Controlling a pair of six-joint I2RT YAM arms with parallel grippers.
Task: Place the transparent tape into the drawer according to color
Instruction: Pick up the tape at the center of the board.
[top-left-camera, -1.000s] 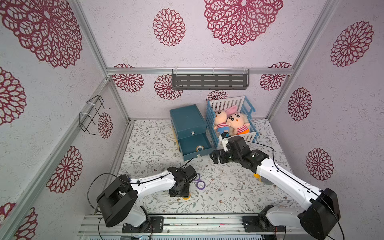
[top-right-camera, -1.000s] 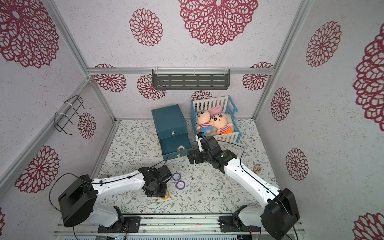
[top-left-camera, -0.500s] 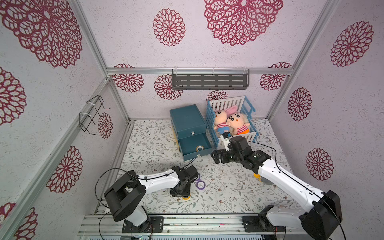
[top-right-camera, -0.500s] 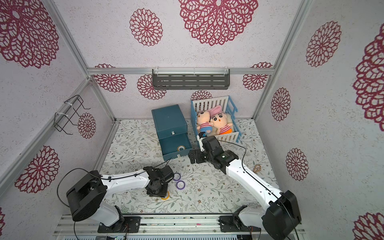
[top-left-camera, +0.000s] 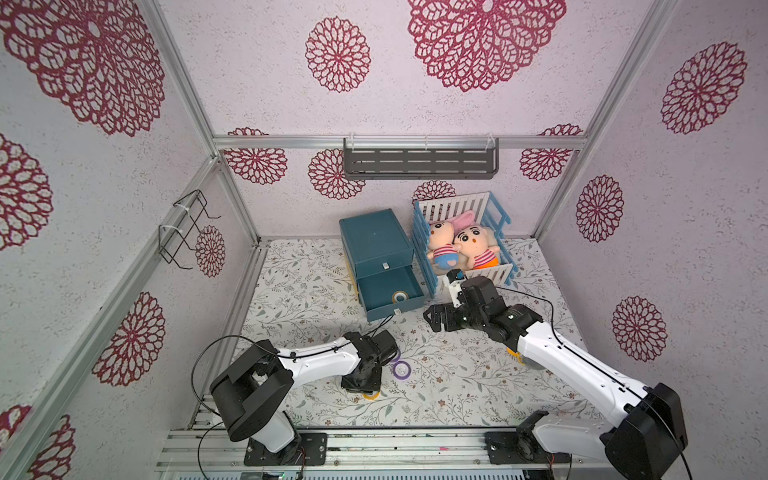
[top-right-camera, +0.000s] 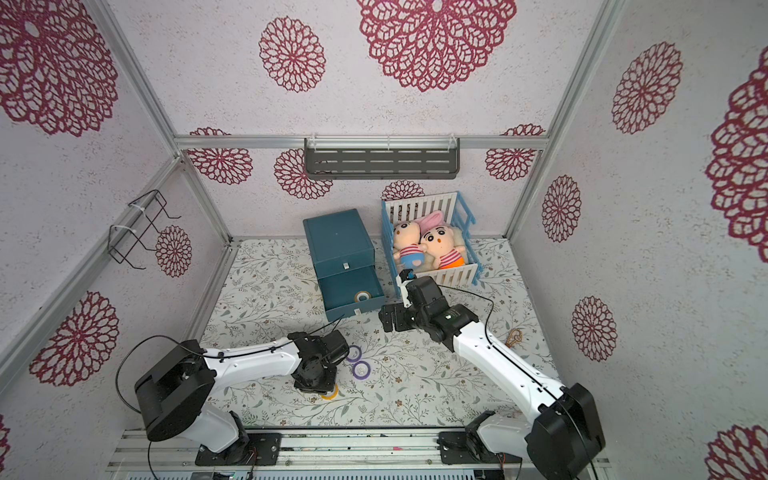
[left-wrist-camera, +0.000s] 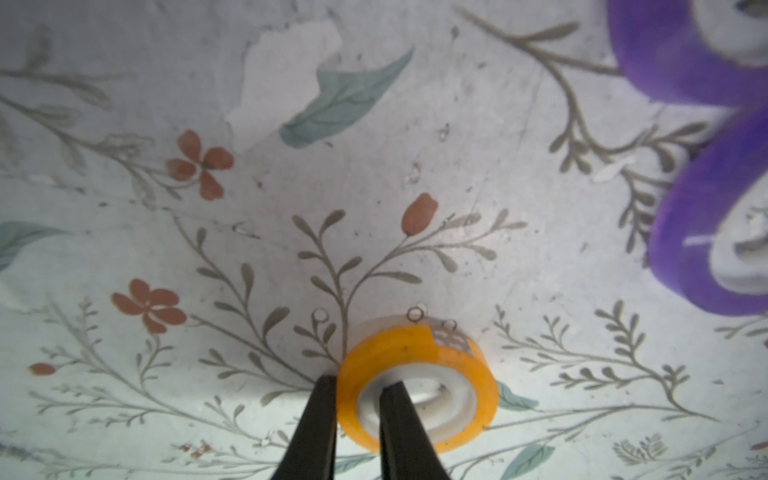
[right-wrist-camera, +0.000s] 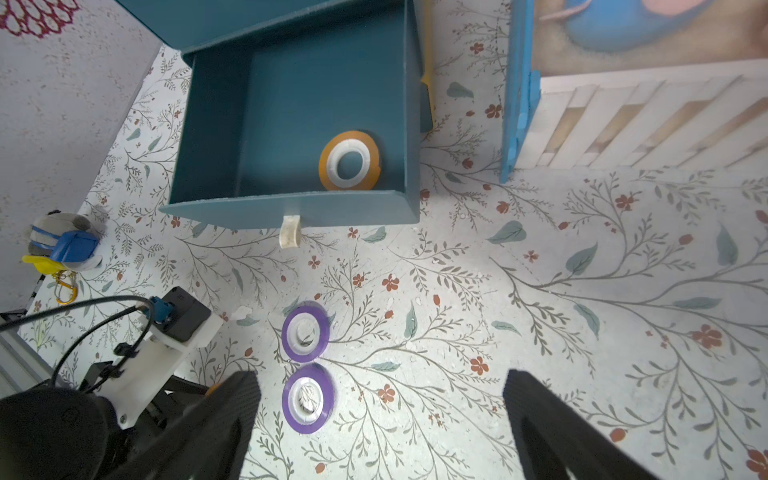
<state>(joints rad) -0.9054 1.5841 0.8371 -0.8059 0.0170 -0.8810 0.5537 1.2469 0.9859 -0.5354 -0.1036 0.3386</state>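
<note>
An orange tape roll (left-wrist-camera: 453, 374) lies on the floral mat, and my left gripper (left-wrist-camera: 357, 399) is shut on its wall, one finger outside the rim and one inside the white core. In both top views this roll (top-left-camera: 371, 395) (top-right-camera: 330, 392) peeks out beneath the left gripper. Two purple tape rolls (right-wrist-camera: 305, 331) (right-wrist-camera: 308, 399) lie side by side just beyond it. The teal cabinet's bottom drawer (top-left-camera: 392, 309) stands pulled out with another orange roll (right-wrist-camera: 350, 161) in its corner. My right gripper (right-wrist-camera: 380, 380) hovers open above the mat, in front of the drawer, holding nothing.
A blue-and-white cot (top-left-camera: 500, 216) with two plush dolls stands right of the teal cabinet (top-left-camera: 374, 237). A keyring charm (top-right-camera: 514, 336) lies on the mat by the right arm. A small grey-blue toy (right-wrist-camera: 62, 245) sits near the left wall.
The left gripper's jaws have closed onto the wall of the orange roll, and the left arm's elbow has swung inward. The right arm has barely moved.
</note>
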